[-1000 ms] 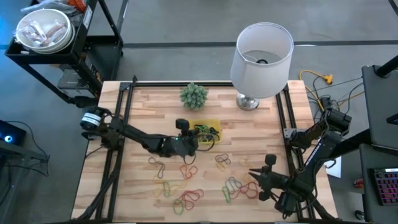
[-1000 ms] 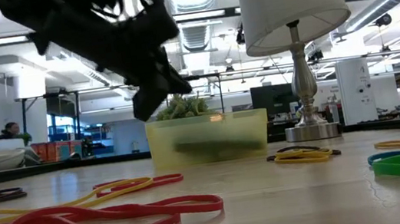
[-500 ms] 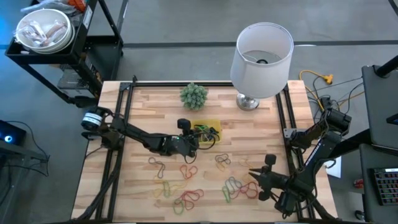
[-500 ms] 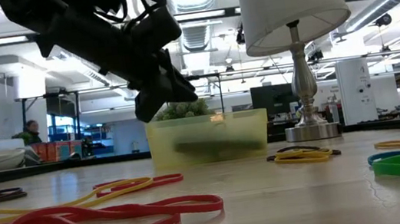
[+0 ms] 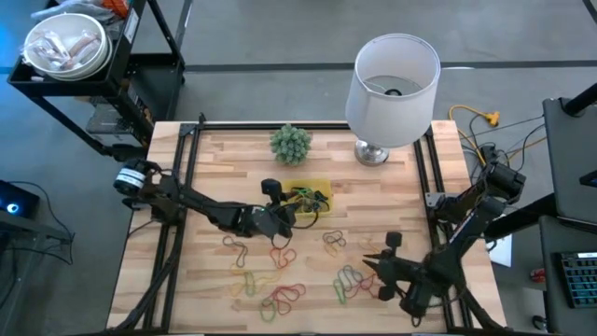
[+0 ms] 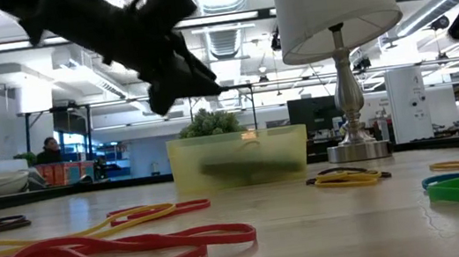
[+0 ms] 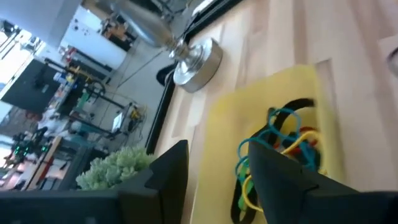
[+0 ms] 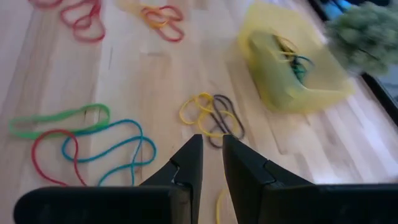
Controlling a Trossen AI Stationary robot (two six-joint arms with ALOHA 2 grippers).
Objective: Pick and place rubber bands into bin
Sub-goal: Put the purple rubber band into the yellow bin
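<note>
Bin (image 5: 311,195): shallow yellow translucent tray, mid-tabletop (image 5: 215,159), holding tangled blue, yellow, red, black rubber bands (image 7: 280,149). More loops lie scattered nearer the front. Left gripper (image 5: 284,217): over bin, fingers parted, empty. Right gripper (image 5: 371,262): narrow gap, empty.

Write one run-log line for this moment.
left hand: open, over bin | bin: holds bands | right hand: nearly closed, empty, over loose rubber bands

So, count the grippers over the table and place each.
2. The left gripper is over the bin, on its left part; the right gripper hangs over loose bands at the table's front right. None hidden.
</note>
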